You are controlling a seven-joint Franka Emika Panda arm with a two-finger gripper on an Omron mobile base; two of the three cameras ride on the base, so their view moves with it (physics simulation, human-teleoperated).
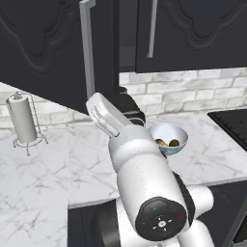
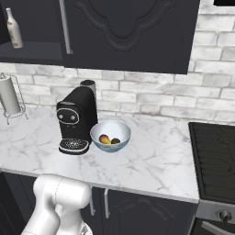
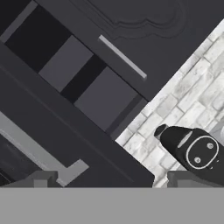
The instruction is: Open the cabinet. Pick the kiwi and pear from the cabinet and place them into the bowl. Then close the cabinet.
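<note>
The black cabinet (image 1: 193, 34) has its left door (image 1: 43, 48) swung out towards me, and its right door (image 2: 133, 32) is closed. In the hand view my gripper (image 3: 113, 180) is open, empty, and close to the open door's silver bar handle (image 3: 41, 151). The shelves inside (image 3: 103, 98) look bare from here but for a bottle. The white bowl (image 2: 110, 135) stands on the counter beside the coffee machine. It holds the yellowish pear (image 2: 104, 138) and the dark brown kiwi (image 2: 115, 141). Both fruits, the pear (image 1: 161, 143) and the kiwi (image 1: 174, 143), also lie in the bowl (image 1: 169, 132) in the left base view.
A black coffee machine (image 2: 75, 119) stands left of the bowl. A paper towel holder (image 1: 23, 120) is at the counter's far left, and a stove (image 2: 215, 156) at the right. A bottle (image 2: 13, 28) stands on the cabinet's shelf. My white arm (image 1: 140, 169) rises in front of the counter.
</note>
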